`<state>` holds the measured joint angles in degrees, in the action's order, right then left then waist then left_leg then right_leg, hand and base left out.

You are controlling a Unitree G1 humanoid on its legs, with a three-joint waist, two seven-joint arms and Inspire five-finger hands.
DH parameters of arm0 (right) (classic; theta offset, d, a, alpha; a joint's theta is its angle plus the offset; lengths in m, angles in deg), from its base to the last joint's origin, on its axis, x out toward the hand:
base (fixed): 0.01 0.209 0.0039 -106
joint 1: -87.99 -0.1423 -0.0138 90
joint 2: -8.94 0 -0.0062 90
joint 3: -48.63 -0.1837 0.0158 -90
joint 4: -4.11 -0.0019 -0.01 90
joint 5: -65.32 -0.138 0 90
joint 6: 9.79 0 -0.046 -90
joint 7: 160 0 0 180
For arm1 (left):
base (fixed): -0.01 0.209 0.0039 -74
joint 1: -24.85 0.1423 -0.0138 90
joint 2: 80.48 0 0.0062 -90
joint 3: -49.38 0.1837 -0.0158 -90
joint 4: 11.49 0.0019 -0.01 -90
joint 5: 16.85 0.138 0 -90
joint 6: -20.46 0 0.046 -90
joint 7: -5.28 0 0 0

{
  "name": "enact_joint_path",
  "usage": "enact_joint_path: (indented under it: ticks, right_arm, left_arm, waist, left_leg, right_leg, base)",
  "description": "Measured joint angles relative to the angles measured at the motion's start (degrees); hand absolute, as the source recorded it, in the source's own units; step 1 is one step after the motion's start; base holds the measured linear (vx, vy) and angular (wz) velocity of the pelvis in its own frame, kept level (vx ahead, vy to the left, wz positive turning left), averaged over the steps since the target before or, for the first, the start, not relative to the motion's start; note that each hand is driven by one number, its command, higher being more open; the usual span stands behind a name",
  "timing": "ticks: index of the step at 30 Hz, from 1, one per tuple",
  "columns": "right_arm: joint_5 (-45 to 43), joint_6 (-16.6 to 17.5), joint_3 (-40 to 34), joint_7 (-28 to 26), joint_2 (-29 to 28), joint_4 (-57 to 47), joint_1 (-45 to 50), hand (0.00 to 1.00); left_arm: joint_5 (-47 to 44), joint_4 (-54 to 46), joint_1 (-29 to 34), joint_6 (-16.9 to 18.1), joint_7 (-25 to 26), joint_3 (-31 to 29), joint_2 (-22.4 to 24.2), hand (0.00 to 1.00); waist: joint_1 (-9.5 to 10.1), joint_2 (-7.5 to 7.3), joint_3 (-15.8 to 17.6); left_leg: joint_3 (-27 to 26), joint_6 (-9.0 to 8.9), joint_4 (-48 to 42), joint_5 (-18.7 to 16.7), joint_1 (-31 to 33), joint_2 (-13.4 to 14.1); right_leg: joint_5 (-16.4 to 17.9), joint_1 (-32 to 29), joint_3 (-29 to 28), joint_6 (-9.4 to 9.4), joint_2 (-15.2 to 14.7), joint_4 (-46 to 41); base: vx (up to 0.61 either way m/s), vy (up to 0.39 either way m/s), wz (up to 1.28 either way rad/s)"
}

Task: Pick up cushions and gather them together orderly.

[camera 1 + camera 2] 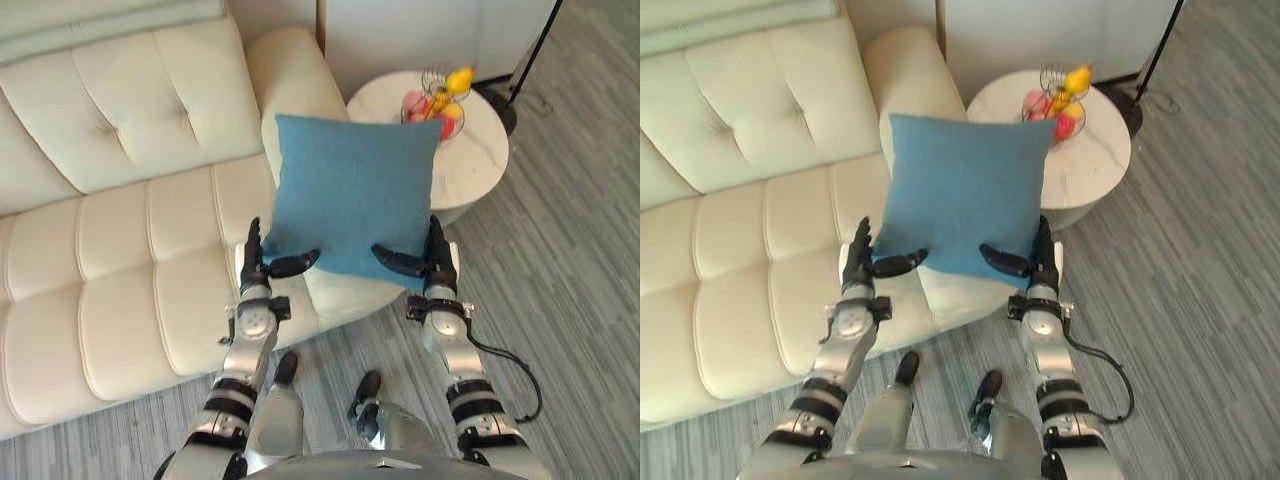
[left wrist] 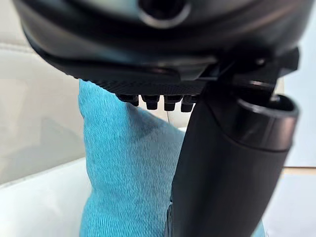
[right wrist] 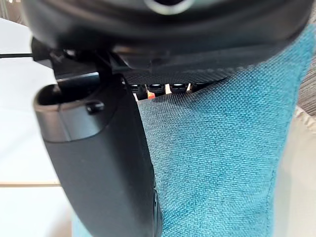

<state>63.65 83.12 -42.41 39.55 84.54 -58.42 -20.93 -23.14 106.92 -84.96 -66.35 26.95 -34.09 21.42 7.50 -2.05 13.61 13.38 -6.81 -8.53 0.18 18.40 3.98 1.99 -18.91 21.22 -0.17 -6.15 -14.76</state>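
Left hand [image 1: 254, 263] and right hand [image 1: 439, 265] each press a lower corner of the blue cushion [image 1: 350, 195], thumb on its front and open fingers at its side, holding it upright between them over the end seat of the cream sofa [image 1: 120, 260], neither hand nearer, free seat leftward.

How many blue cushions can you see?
1. The blue cushion is held up between the left hand and right hand, above the end of the sofa. Others may be hidden.
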Motion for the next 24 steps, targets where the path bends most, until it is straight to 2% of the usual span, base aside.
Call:
enact_joint_path:
  ticks: [6,15,19,21,22,24]
  right_arm:
    - [-1.08,-0.30,0.06,2.80,-0.75,0.44,-4.85,0.00]
    - [-5.66,0.19,1.22,3.57,-1.05,-5.44,-3.29,0.00]
    - [-6.52,0.36,3.20,2.92,-0.93,-12.12,4.68,0.00]
    - [-6.46,0.33,5.49,1.78,-1.09,-16.72,12.50,0.00]
    - [-6.46,0.34,5.50,1.77,-1.09,-16.77,12.62,0.00]
    - [-5.73,0.33,6.30,0.60,-1.05,-20.97,17.63,0.00]
  left_arm:
    - [0.00,1.28,-6.34,-0.11,1.76,0.62,-0.98,0.00]
    - [-0.53,-0.11,-9.21,-0.13,2.33,3.77,-1.10,0.00]
    - [-0.98,-6.71,-5.24,-0.22,2.83,4.24,-1.19,0.00]
    - [-0.98,-13.48,0.95,-0.39,2.81,5.80,-1.17,0.00]
    - [-0.98,-13.54,1.01,-0.39,2.81,5.81,-1.17,0.00]
    - [-0.98,-18.81,6.39,-0.44,2.48,6.50,-0.95,0.00]
  waist:
    - [-0.10,0.47,2.42]
    - [-0.34,1.14,3.14]
    - [-0.53,1.15,3.14]
    - [-1.46,1.21,3.04]
    - [-1.46,1.22,3.03]
    - [-2.06,1.60,2.55]
  left_leg:
    - [-1.34,-0.42,0.04,1.08,2.75,0.39]
    - [-3.30,-0.29,0.54,1.33,2.58,0.55]
    - [-4.81,-0.38,0.55,1.41,0.98,0.40]
    - [-5.86,-0.42,1.04,1.36,-2.51,0.02]
    - [-5.87,-0.42,1.05,1.36,-2.57,0.01]
    - [-6.26,-0.35,2.78,1.23,-4.73,0.06]
  right_leg:
    - [-0.52,-4.08,-1.00,-0.69,-0.28,-1.81]
    - [-0.51,-4.12,-1.21,-0.67,-0.86,-1.98]
    - [0.25,-2.24,-1.14,-0.07,-1.39,-1.86]
    - [1.31,1.56,-1.07,0.33,-1.78,-1.40]
    - [1.32,1.61,-1.07,0.34,-1.78,-1.39]
    - [1.49,3.29,-0.98,0.48,-1.50,-0.54]
  base:
    - [-0.05,-0.042,-0.10]
    - [0.02,-0.011,0.00]
    - [0.10,-0.009,0.06]
    - [0.13,0.000,0.10]
    - [0.09,0.000,0.01]
    - [0.04,-0.002,-0.01]
